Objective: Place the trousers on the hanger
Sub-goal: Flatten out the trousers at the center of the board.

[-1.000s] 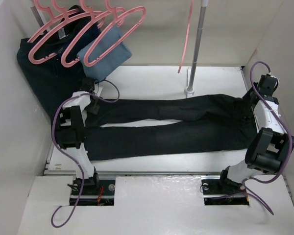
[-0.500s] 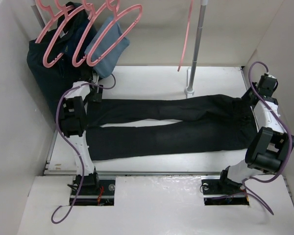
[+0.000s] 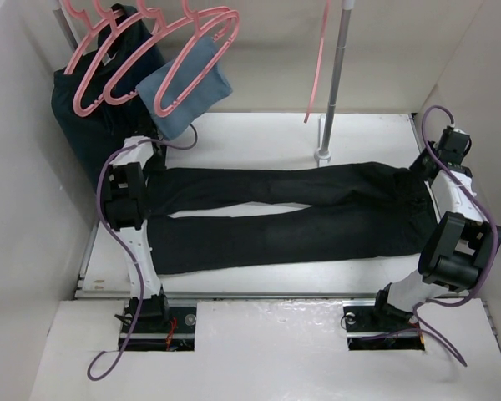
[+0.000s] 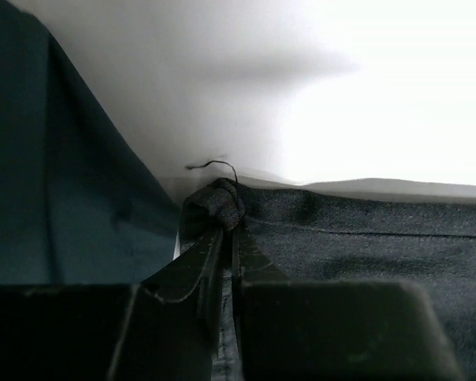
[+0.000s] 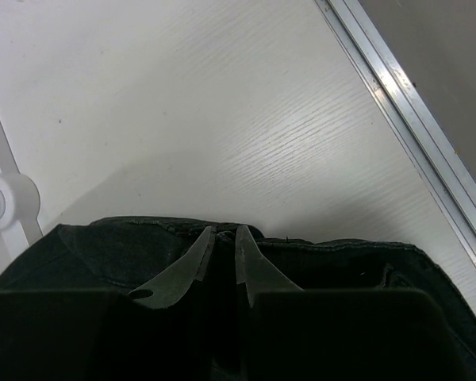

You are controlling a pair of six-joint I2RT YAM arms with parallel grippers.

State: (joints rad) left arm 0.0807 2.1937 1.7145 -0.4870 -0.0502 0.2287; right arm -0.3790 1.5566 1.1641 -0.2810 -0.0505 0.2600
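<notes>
The black trousers [image 3: 301, 213] lie flat across the table, legs to the left and waist to the right. My left gripper [image 3: 157, 170] is at the far leg's hem, and in the left wrist view it [image 4: 228, 226] is shut on a bunched bit of that hem [image 4: 218, 205]. My right gripper [image 3: 424, 171] is at the waist end, and in the right wrist view it [image 5: 224, 232] is shut on the waistband edge [image 5: 103, 254]. Four pink hangers [image 3: 163, 50] hang at the back left. Another pink hanger [image 3: 317, 67] hangs edge-on beside the pole.
A dark navy garment [image 3: 92, 117] and a light-blue cloth [image 3: 188, 88] hang on the back-left hangers, close above my left arm. A grey pole [image 3: 338, 75] stands on a round foot [image 3: 324, 154] just behind the trousers. White walls close in both sides.
My left gripper reached further back to the far leg's hem and closed on it. The hangers with their garments swung a little. The right arm stayed still.
</notes>
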